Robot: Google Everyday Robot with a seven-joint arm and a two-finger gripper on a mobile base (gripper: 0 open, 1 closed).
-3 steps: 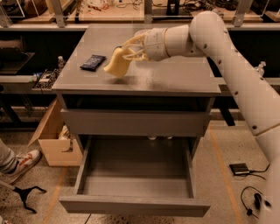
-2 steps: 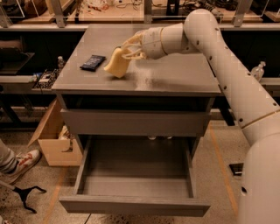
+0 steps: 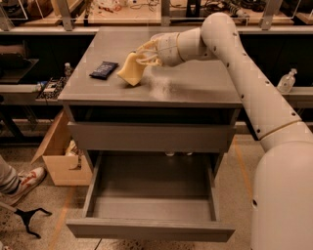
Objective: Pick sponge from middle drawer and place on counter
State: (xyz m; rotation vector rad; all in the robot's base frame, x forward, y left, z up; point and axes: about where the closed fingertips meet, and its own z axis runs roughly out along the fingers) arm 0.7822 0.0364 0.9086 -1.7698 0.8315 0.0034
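Observation:
The pale yellow sponge (image 3: 129,70) hangs tilted in my gripper (image 3: 143,57), its lower corner at or just above the grey counter (image 3: 195,80). The gripper is over the counter's middle left, fingers opening around the sponge's upper end. My white arm reaches in from the right across the counter. The middle drawer (image 3: 150,193) is pulled wide open below, and its inside shows nothing in it.
A flat black packet (image 3: 103,69) lies on the counter left of the sponge. A closed grey drawer front (image 3: 149,136) sits above the open drawer. A cardboard box (image 3: 59,154) stands on the floor at left, next to a person's shoe (image 3: 24,180). A wooden workbench (image 3: 127,10) runs behind.
The arm has shifted slightly. The sponge stays in the gripper over the counter's left part, a little lower than before.

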